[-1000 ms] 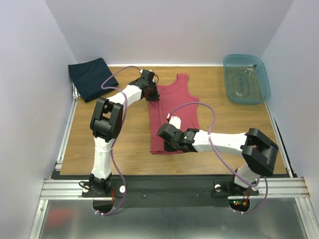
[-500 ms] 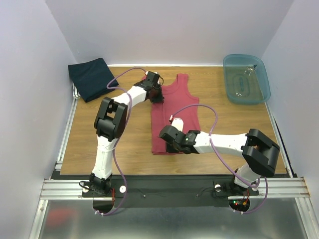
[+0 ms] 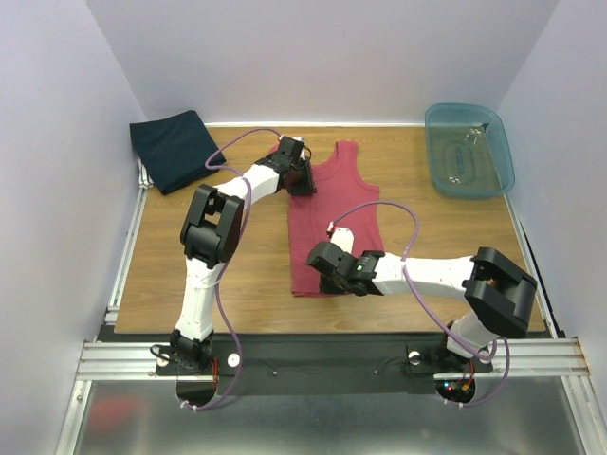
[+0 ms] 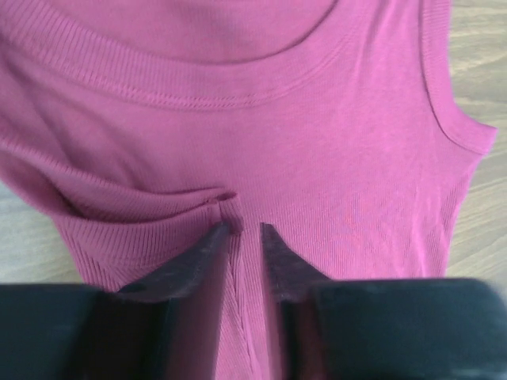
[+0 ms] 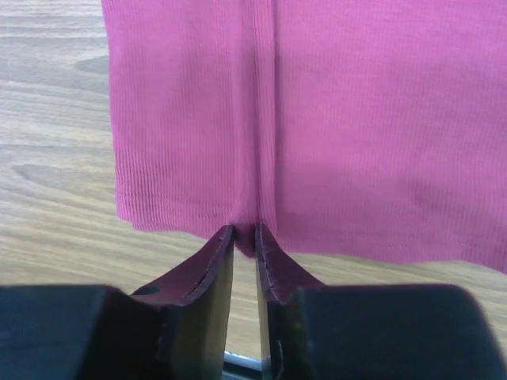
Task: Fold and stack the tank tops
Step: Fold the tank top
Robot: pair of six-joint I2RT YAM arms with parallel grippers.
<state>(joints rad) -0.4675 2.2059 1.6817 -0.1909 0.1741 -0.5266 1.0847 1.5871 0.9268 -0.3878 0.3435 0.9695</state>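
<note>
lying flat on table (image 3: 161,265), maroon tank top (image 3: 341,199), left gripper (image 4: 247,228) jaws slightly parted astride a crease below neckline, right gripper (image 5: 245,231) jaws barely parted at hem crease

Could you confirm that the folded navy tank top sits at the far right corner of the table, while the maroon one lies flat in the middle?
Not quite. The top external view shows the folded navy tank top at the far left corner of the table; the blue tub occupies the far right corner. The maroon tank top does lie flat in the middle.
</note>
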